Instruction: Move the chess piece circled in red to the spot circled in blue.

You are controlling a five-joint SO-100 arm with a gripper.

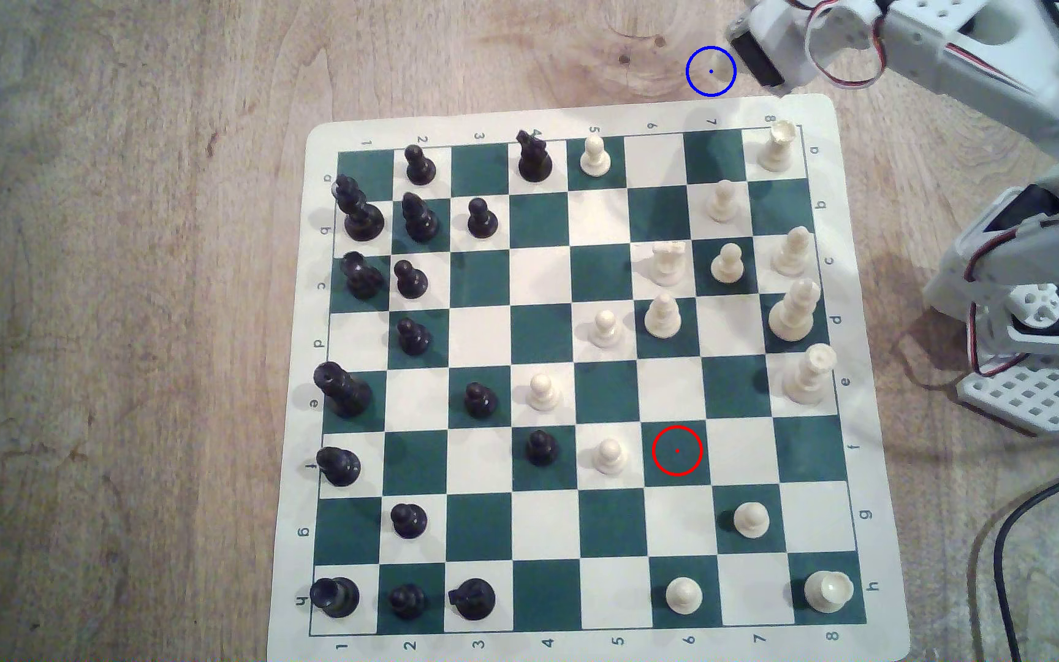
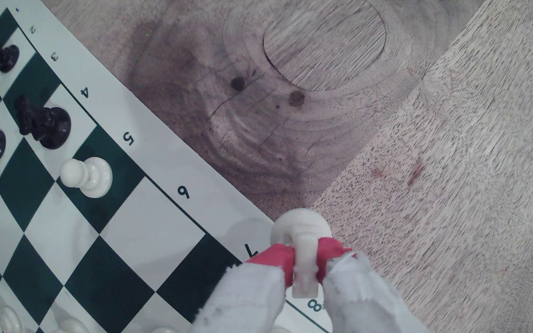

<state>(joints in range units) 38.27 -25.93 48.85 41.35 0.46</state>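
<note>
In the wrist view my gripper [image 2: 305,256] is shut on the chess piece [image 2: 300,227], a small cream piece with a round base, pinched at its stem between the red pads [image 2: 271,256]. Its base sits over bare wood just off the mat's edge by the numeral 7; whether it touches the table I cannot tell. From the exterior view, the gripper [image 1: 759,60] hovers at the upper right, just right of the blue-circled spot [image 1: 711,71] on the wood. The red circle [image 1: 677,450] rings an empty dark green square.
The chess mat [image 1: 823,108] carries black pieces on the exterior view's left and cream ones on its right. A cream rook [image 1: 778,146] stands on the corner square nearest the gripper. The arm's base [image 1: 1036,356] and a black cable [image 1: 1023,541] occupy the right.
</note>
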